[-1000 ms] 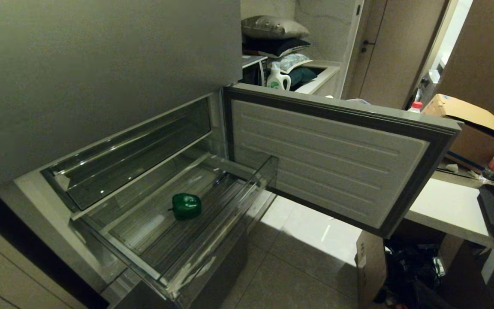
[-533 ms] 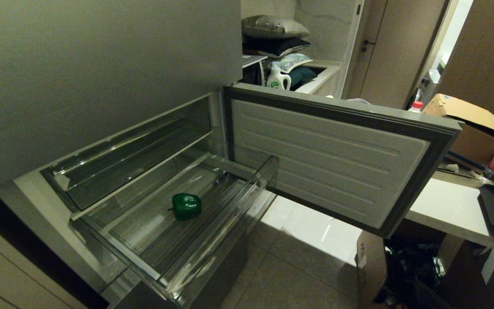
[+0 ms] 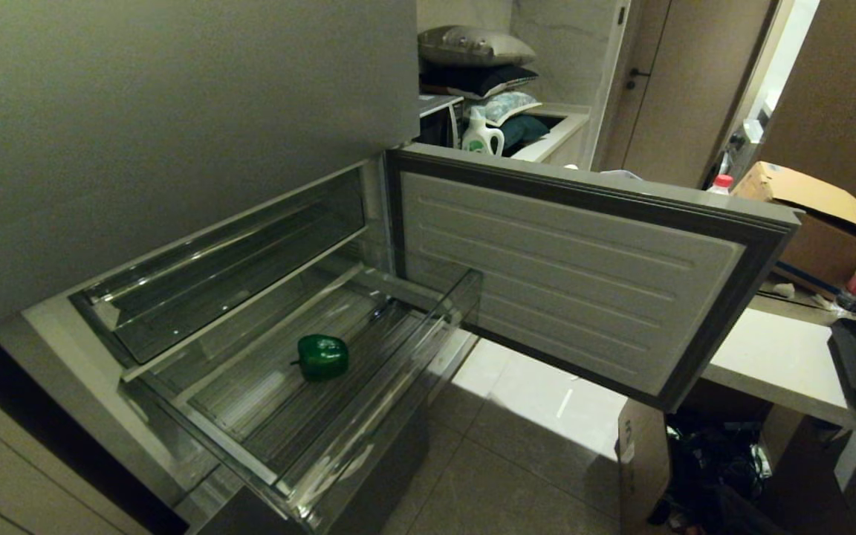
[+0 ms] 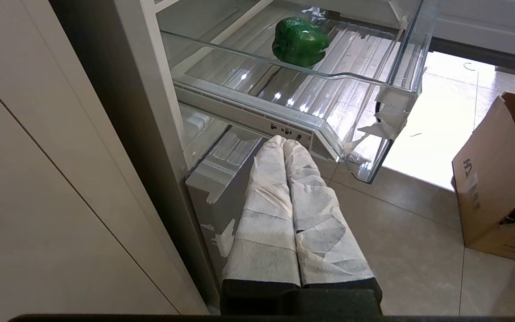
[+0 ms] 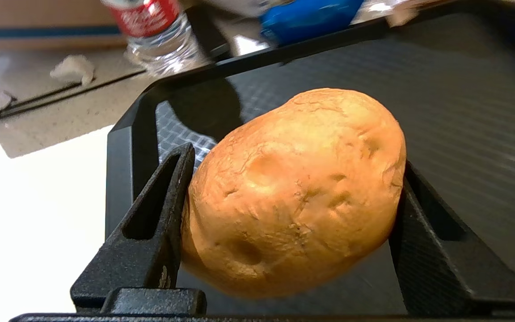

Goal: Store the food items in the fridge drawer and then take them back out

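1. The right gripper (image 5: 291,223) pinches the potato (image 5: 295,192): its two black fingers (image 5: 150,223) press the potato's opposite sides, and the potato fills the span between them.
2. The potato hangs over a black tray (image 5: 463,89) with a woven-looking surface. Whether it touches the tray cannot be told. A water bottle (image 5: 159,31) with a red label stands just past the tray's edge, on the pale table (image 5: 29,214).
3. The left gripper (image 4: 286,147) has its white-wrapped fingers pressed together, holding nothing. It is parked low, below the drawer's front lip and near the fridge's lower panel.
4. The drawer (image 3: 368,416) is pulled out, beside the open door (image 3: 569,275). The pepper (image 3: 322,357) already lies on the drawer's ribbed floor, about in the middle.
5. The step in hand looks like carrying the potato to the drawer. To do it well:
   - Keep the squeeze even; the potato is rounded and could roll out between the fingers if the wrist tilts sharply.
   - Lift clear of the tray's raised rim before swinging toward the drawer.
   - Come in over the drawer's front lip, staying under the clear compartment (image 3: 227,260) above the drawer.
   - Aim for bare floor beside the pepper, not on top of it.
   - Lower close to the floor before letting go, so the potato settles and does not roll.
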You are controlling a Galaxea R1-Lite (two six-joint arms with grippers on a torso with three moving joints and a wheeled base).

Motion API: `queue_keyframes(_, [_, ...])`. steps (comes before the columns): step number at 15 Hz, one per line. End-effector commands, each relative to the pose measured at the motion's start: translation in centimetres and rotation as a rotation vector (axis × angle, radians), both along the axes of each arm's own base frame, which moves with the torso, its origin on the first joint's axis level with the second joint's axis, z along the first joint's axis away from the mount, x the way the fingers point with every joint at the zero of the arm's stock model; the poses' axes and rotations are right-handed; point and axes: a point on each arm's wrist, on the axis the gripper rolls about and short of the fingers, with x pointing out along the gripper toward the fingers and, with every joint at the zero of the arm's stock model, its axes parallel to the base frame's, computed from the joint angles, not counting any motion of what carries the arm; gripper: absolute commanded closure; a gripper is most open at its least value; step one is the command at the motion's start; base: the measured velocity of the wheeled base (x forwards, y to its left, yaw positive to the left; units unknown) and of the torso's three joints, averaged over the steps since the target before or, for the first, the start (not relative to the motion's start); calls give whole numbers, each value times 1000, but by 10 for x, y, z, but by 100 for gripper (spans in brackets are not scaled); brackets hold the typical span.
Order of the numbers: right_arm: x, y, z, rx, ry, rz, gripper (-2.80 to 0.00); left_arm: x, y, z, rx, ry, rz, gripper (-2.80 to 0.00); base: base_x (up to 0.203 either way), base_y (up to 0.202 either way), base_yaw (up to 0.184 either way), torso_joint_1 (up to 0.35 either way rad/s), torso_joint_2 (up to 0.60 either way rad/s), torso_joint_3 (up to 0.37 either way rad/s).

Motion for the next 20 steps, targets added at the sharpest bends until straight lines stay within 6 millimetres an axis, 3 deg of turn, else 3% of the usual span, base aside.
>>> queue_keyframes(1, [13, -13, -28, 22, 15, 9, 0, 0, 0, 0, 0, 0, 0, 0, 0, 0, 0, 0, 0, 0])
queue_keyframes(9, [32, -29, -63, 38, 27, 17, 0, 0, 0, 0, 0, 0, 0, 0, 0, 0, 0, 0, 0, 0])
queue_keyframes(12, [34, -31, -63, 30, 23, 16, 0, 0, 0, 0, 0, 0, 0, 0, 0, 0, 0, 0, 0, 0])
queue_keyframes(13, [35, -32, -62, 26, 21, 15, -182, 0, 0, 0, 0, 0, 0, 0, 0, 0, 0, 0, 0, 0])
queue_keyframes(14, [36, -34, -65, 26, 21, 14, -280, 0, 0, 0, 0, 0, 0, 0, 0, 0, 0, 0, 0, 0])
queue_keyframes(20, [37, -36, -69, 28, 23, 13, -280, 0, 0, 0, 0, 0, 0, 0, 0, 0, 0, 0, 0, 0])
